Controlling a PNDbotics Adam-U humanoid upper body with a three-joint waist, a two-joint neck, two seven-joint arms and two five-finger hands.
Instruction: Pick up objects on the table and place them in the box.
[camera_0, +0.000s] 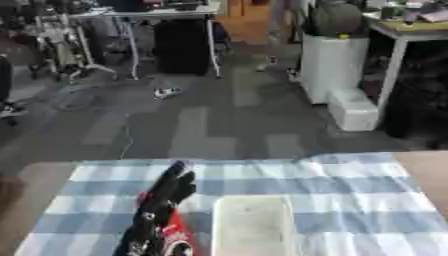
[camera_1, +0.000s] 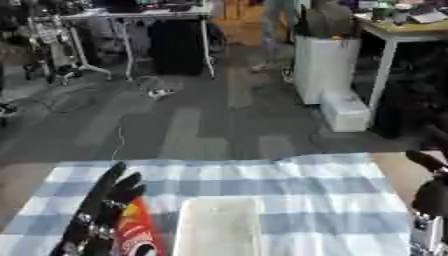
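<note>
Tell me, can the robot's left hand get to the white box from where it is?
Probably yes. The left hand sits right beside the white box, over a red packet, and only that packet stands between them on the checked cloth.

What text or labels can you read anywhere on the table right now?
None can be read.
Red object beside the left hand: pale markings, too blurred to read.
White box: no print visible.
Checked cloth: no text.
</note>
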